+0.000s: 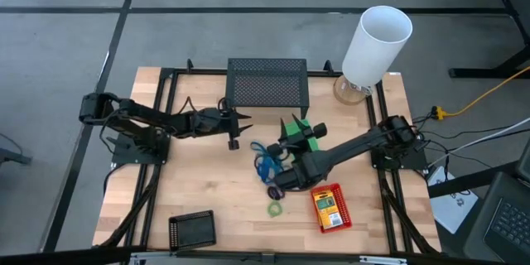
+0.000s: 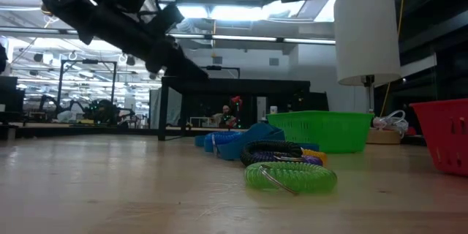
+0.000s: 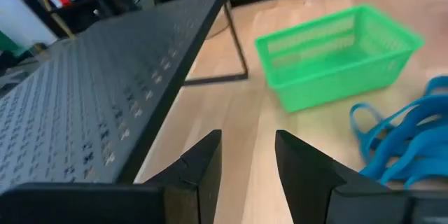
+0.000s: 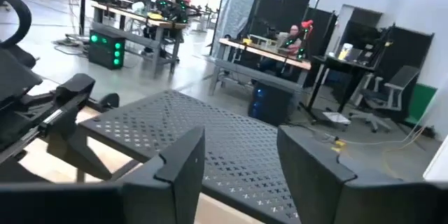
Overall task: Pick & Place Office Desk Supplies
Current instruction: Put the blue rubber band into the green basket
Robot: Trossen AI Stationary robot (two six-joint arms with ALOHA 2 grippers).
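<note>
A green basket (image 1: 291,124) (image 3: 336,56) stands on its base on the table before the black mesh stand. Thin blue band loops (image 1: 267,162) (image 3: 402,136) lie beside it. A dark purple ring (image 1: 273,192) and a green coiled ring (image 1: 275,209) (image 2: 290,175) lie nearer the near edge. A red basket (image 1: 330,207) holds a yellow-and-green pack. A black basket (image 1: 192,230) sits near the near left corner. My left gripper (image 1: 234,131) (image 3: 246,175) is open above bare wood, left of the bands. My right gripper (image 4: 239,161) is open, raised over the green basket, facing the stand.
The wide black mesh stand (image 1: 267,83) (image 4: 203,136) stands at the far middle, close to both grippers. A tall white cylinder (image 1: 377,45) (image 2: 367,33) stands at the far right corner. Bare wood lies at the table's left and near middle.
</note>
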